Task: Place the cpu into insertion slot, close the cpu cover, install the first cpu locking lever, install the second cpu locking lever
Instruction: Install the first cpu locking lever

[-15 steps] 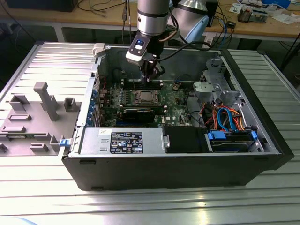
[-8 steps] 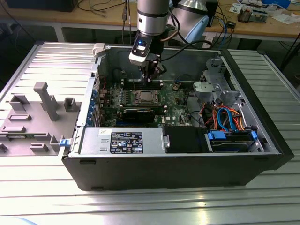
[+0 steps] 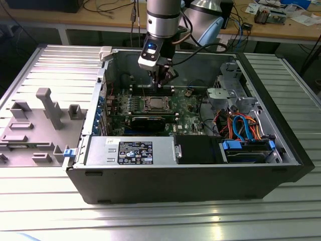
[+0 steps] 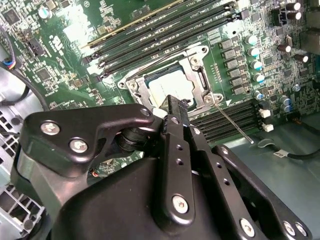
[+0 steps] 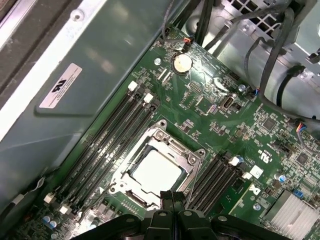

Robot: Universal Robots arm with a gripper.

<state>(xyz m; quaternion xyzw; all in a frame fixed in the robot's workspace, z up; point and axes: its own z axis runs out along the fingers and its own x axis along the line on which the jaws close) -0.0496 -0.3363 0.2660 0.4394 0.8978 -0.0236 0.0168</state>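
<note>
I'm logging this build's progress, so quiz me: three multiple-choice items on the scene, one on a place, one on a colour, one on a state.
1. Where is the cpu? A in the insertion slot; B outside the case; C among the cables.
2. What colour is the motherboard? A red; B green; C white.
3. How does the cpu cover lie? A raised upright; B taken off; C flat over the cpu.
Answers: 1 A, its silver top shows inside the socket frame. 2 B, the board is green in both wrist views. 3 C, the plate frames the chip through its window.
</note>
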